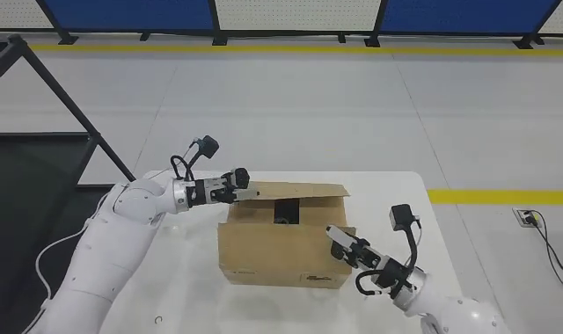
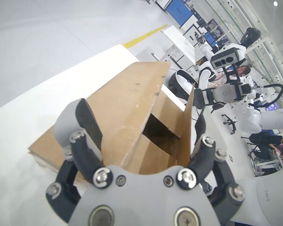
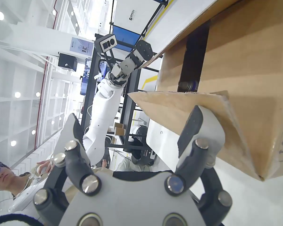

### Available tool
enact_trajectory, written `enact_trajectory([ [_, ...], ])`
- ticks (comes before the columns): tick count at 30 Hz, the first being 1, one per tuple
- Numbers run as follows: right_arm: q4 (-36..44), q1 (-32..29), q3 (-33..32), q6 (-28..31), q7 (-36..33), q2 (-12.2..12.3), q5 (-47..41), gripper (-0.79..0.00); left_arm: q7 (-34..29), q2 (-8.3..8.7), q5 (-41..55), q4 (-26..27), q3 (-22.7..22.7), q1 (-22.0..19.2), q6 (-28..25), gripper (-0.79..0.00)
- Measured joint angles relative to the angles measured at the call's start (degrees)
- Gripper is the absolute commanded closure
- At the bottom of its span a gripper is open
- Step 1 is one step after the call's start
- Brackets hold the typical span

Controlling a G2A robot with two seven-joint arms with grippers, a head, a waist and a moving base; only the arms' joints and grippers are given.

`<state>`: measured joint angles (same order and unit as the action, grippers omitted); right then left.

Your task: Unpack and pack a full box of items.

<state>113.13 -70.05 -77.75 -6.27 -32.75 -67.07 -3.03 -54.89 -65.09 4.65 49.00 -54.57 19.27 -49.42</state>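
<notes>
A brown cardboard box (image 1: pixel 281 246) stands in the middle of the white table (image 1: pixel 176 272). Its top flaps are partly raised, leaving a dark gap (image 1: pixel 286 211) between them. My left gripper (image 1: pixel 244 188) is at the far left corner of the box top, open, with a raised flap (image 2: pixel 132 99) between its spread fingers (image 2: pixel 87 123). My right gripper (image 1: pixel 341 243) sits at the box's near right corner, open, and a side flap (image 3: pixel 179 109) lies against one finger (image 3: pixel 195 128). Through the gap a small grey-blue item (image 3: pixel 188 85) shows inside; the rest of the contents are hidden.
The box leaves bare tabletop to its left and in front (image 1: pixel 167 299). The table's far edge (image 1: pixel 352 174) is close to the box. A black metal frame (image 1: pixel 53 97) rises to the left of the table.
</notes>
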Motion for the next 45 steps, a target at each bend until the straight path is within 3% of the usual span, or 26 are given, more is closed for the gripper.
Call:
enact_trajectory([
  [7, -4.8, 3.5, 1.7, 0.9, 1.6, -0.3, 0.3, -0.785, -2.0, 1.24, 4.4, 1.9, 3.3, 0.3, 2.0, -0.785],
  [18, -12.0, 9.3, 3.0, -2.6, 1.3, -0.8, -1.6, -0.785, -3.6, 3.03, 11.7, 2.8, 6.6, 0.8, 3.6, -0.785],
  [35, -11.0, 7.9, 2.5, -2.1, 2.0, -0.8, -3.4, -0.785, -4.1, 4.61, 15.5, 3.4, 11.7, -0.3, 4.2, -0.785],
  [45, -15.6, 12.1, 5.9, -1.9, 5.8, -1.8, -4.4, -0.785, -3.6, 4.84, 16.8, 1.9, 13.8, -1.2, 3.6, -0.785],
])
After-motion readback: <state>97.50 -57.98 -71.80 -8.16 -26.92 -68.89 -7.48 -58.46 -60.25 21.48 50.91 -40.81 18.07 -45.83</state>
